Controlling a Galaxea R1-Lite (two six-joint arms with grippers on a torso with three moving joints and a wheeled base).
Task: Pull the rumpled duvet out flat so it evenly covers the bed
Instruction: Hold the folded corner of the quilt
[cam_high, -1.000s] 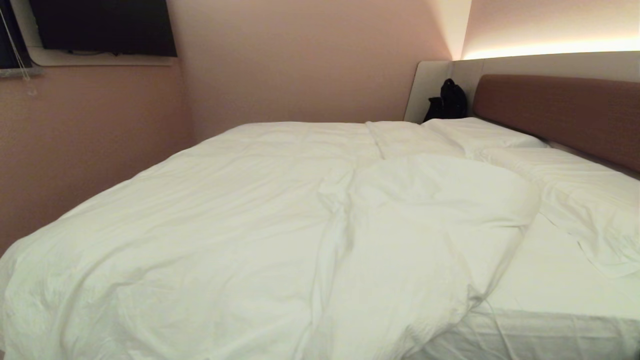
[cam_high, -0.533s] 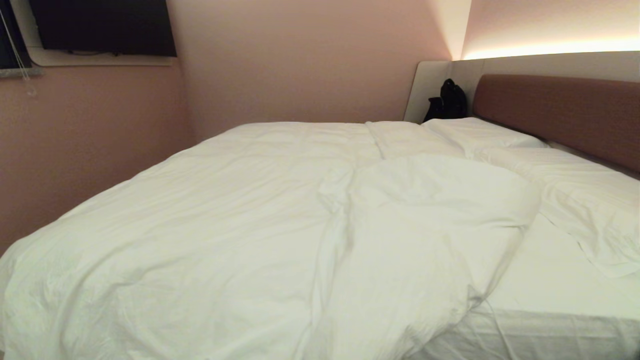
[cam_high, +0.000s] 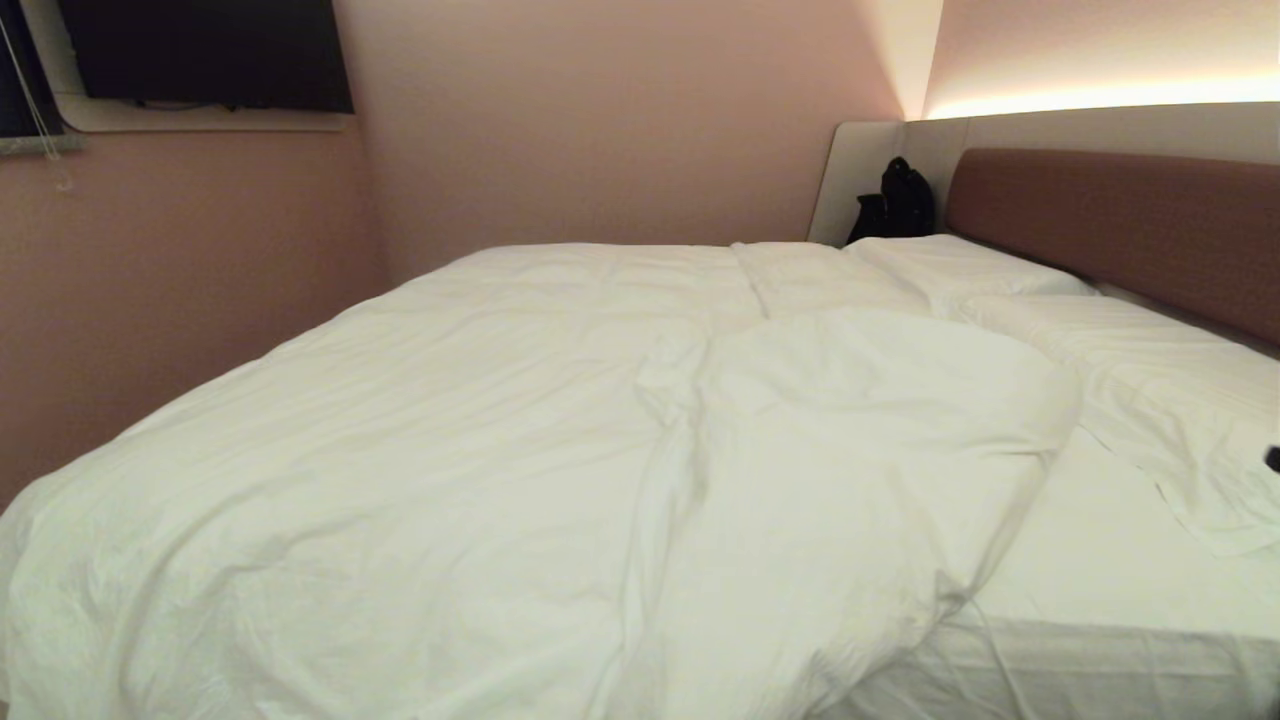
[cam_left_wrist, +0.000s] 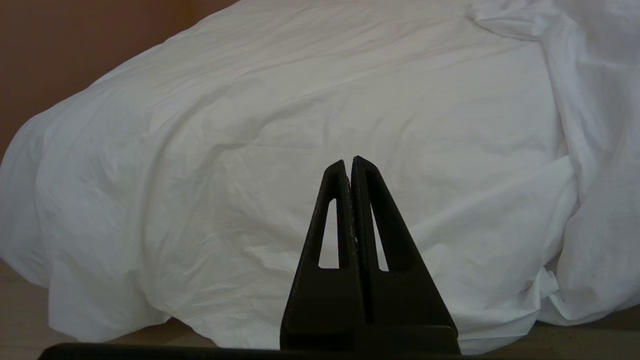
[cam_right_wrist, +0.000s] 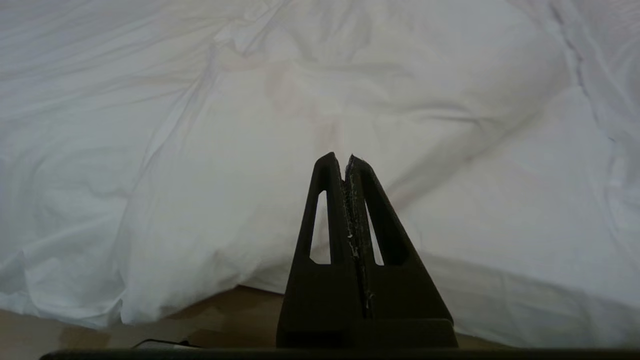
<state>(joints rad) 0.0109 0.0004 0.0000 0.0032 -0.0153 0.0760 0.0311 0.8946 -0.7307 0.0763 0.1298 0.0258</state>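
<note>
Black shut left gripper (cam_left_wrist: 350, 162) only wrist-side, before duvet (cam_high: 560, 450).

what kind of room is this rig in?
Likely a hotel bedroom: a large bed with a rumpled white duvet, a brown padded headboard under strip lighting, and a wall-mounted TV.

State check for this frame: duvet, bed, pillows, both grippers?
duvet: rumpled, bunched leftward, not yet flat
bed: mattress sheet bare on the right near the headboard
pillows: lying at the headboard, uncovered
left gripper: shut, empty
right gripper: shut, empty
</note>
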